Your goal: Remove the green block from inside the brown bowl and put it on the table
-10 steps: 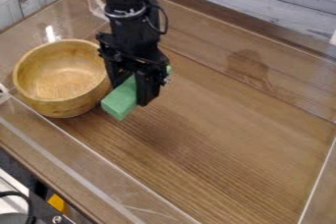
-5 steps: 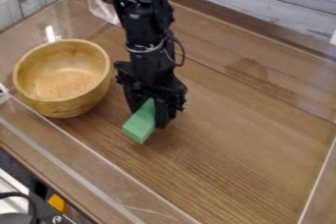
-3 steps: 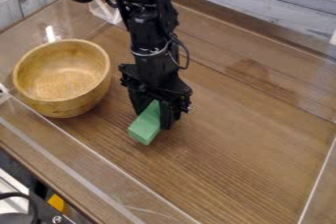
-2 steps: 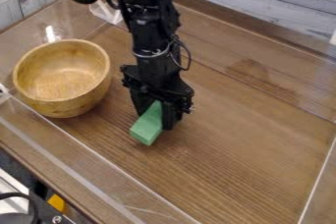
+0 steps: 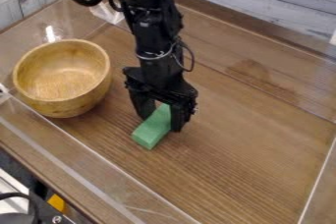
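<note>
On the brown desk (image 5: 247, 120), the green block (image 5: 155, 127) lies near the bowl (image 5: 62, 78), and the black fingers (image 5: 160, 106) are apart around it

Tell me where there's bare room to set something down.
Bare: the table right of the green block, out to the clear wall at the right edge. Crowded: left of the block, where the brown bowl and the pincer stand close.

And there's the block (image 5: 155, 130) lying on the table (image 5: 250, 120), right of the bowl (image 5: 62, 78) and a little nearer the front, apart from it!
</note>
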You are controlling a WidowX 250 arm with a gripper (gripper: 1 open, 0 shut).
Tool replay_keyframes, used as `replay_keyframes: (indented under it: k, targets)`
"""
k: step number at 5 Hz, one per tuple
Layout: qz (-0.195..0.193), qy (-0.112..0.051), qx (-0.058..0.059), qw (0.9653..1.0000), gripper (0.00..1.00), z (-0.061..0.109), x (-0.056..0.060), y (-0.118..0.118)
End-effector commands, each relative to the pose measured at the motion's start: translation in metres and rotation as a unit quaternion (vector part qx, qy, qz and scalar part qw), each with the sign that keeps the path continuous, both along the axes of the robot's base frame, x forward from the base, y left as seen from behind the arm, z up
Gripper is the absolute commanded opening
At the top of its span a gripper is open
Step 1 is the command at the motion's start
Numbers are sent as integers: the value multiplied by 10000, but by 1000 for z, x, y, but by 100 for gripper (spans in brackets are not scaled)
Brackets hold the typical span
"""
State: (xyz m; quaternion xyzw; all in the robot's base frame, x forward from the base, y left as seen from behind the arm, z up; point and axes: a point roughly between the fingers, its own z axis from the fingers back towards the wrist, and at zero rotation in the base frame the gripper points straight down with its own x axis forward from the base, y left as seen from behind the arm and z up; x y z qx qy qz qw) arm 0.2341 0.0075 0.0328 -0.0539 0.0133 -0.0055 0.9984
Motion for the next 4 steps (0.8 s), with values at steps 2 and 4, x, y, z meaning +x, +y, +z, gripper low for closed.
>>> replay_keyframes:
  k: [2, 4]
  targets:
    - [149, -110, -2, 9998, 100, 2, 4, 1]
    - [237, -119, -9, 9996, 100, 0, 5, 2]
